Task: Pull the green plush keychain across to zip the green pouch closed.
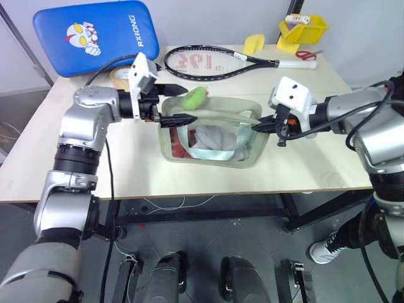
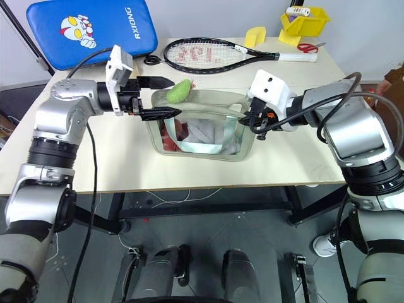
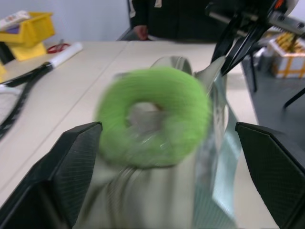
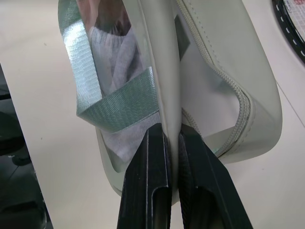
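Note:
The green pouch (image 1: 214,151) stands on the table with its top open, red and white contents showing through the clear front. The green plush keychain (image 1: 194,96), a fuzzy lime ring, sits at the pouch's top rim near the left end. My left gripper (image 1: 186,104) is open and points sideways, its fingers (image 3: 71,162) on either side of the keychain (image 3: 155,117) and apart from it. My right gripper (image 1: 255,127) is shut on the pouch's right top edge (image 4: 214,62), the fabric pinched between its fingers (image 4: 147,181).
Behind the pouch lie a tennis racket (image 1: 208,62), a blue pad (image 1: 95,35), a tape roll (image 1: 120,76), red scissors (image 1: 307,55) and a yellow bin (image 1: 303,28). A person in dark clothes (image 3: 167,19) stands beyond the table.

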You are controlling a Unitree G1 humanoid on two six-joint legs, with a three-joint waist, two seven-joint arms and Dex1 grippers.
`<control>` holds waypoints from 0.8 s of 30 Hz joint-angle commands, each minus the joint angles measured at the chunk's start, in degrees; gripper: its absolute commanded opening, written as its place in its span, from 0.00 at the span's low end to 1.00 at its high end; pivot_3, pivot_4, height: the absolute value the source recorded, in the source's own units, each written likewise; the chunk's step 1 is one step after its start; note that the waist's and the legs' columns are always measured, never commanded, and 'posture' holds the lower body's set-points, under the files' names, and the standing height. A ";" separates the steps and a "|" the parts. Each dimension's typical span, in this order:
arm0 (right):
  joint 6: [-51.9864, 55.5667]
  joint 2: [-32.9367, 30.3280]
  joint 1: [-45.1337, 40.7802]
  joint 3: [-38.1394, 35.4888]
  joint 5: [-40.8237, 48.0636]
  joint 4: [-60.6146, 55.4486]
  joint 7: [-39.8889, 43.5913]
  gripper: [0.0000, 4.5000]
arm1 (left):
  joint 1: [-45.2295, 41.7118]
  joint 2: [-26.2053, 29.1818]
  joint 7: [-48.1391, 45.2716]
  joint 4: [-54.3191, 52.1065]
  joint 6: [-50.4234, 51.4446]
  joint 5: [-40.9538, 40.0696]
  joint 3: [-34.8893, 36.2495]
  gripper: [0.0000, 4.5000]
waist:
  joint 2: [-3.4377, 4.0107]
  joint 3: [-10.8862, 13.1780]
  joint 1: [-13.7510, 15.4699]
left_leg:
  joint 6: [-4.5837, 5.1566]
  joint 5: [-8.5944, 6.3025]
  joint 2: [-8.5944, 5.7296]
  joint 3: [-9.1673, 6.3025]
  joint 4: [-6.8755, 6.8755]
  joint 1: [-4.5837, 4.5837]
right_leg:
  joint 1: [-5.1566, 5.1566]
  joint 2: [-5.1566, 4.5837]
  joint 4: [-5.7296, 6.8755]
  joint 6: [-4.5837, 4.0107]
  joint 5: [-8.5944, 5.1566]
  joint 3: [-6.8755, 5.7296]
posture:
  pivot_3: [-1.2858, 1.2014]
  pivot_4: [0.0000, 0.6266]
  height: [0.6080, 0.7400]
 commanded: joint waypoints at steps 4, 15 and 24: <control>-0.54 0.15 -1.33 -1.96 0.75 -1.45 -0.82 0.00 | 2.98 6.37 -2.79 -6.64 1.93 -2.44 4.51 1.00 | 0.00 0.00 0.06 | 0.00 0.00 0.01 -0.01 0.00 0.00 | -0.01 0.00 0.00 0.00 0.00 0.00 | 0.52 0.24 1.00; -0.95 0.69 -1.65 -1.99 0.82 -0.99 -0.84 0.00 | 10.57 5.34 -0.77 -9.29 0.00 1.50 0.98 0.24 | 0.00 0.00 0.17 | 0.00 0.00 -0.01 -0.03 0.03 0.00 | 0.04 -0.01 -0.01 -0.01 0.00 -0.01 | 0.52 0.24 1.00; 2.60 3.69 -5.15 -8.19 8.26 -3.95 -1.50 0.60 | 9.59 4.27 1.87 -8.41 -0.77 3.13 1.28 0.00 | 0.01 -0.01 0.16 | 0.00 0.00 -0.01 -0.04 0.03 0.01 | 0.05 -0.01 0.01 0.00 0.00 -0.01 | 0.52 0.24 1.00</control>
